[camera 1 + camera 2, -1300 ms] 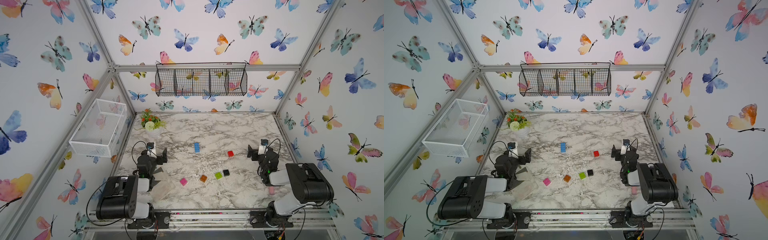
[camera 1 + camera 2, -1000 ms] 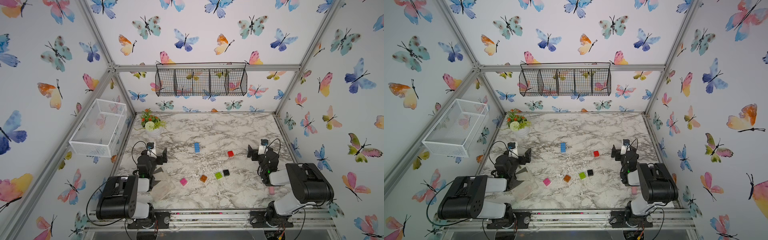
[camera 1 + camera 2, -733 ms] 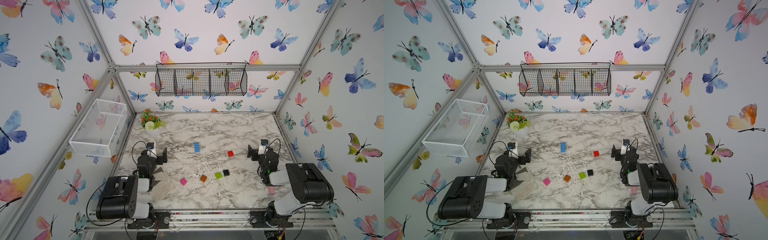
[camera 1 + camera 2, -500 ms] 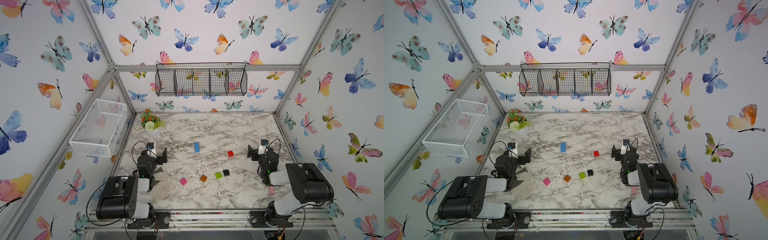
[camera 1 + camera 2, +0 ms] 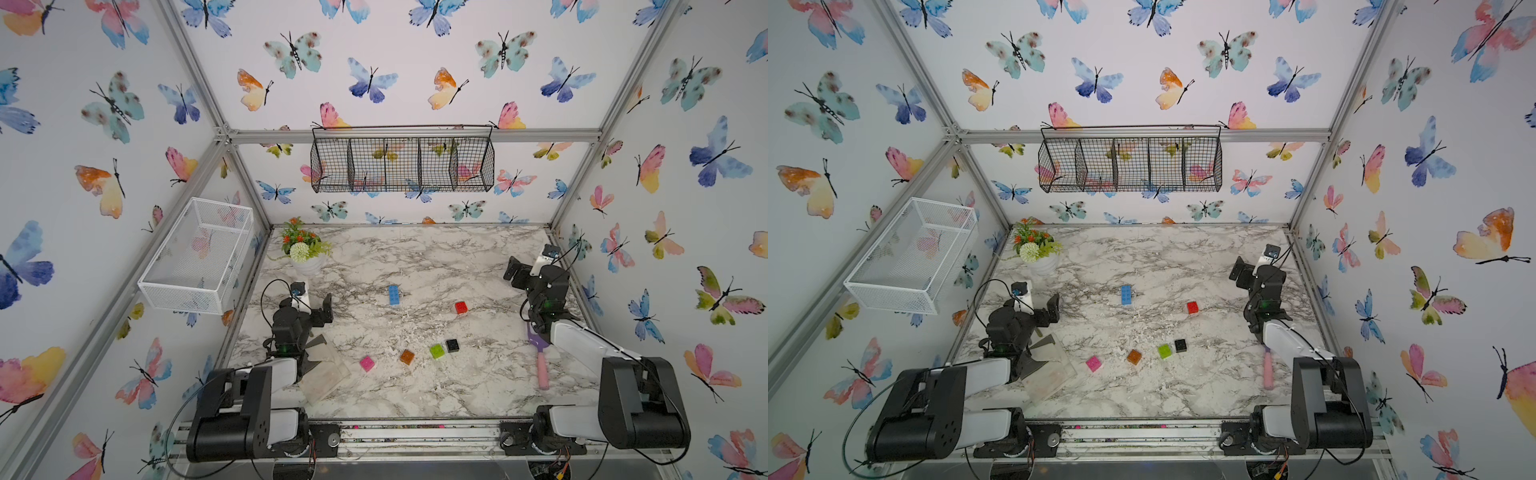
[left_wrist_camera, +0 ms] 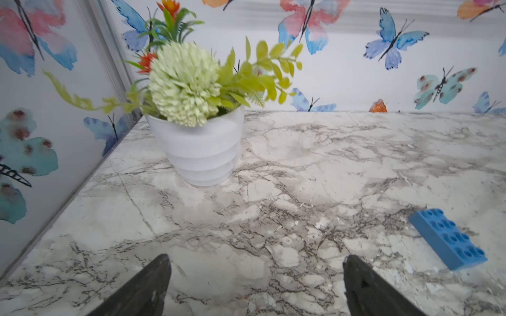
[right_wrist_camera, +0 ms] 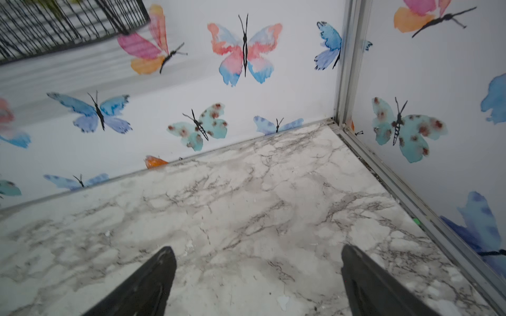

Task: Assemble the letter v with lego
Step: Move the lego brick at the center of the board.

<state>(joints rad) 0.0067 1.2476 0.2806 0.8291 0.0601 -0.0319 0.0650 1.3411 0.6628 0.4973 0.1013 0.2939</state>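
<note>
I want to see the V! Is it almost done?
Not started. Nothing is joined: the blue brick, red brick, black brick, green brick, orange brick and pink brick lie unstacked. The left gripper and right gripper are open, empty. All stacking is left.

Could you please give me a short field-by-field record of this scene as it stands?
Blue brick: farthest, alone
Red brick: loose, alone
Near row: pink brick, orange brick, green brick, black brick
Assembly: not started
Left tool: open, empty
Right tool: open, empty
Also: flower pot, pink-handled scraper
</note>
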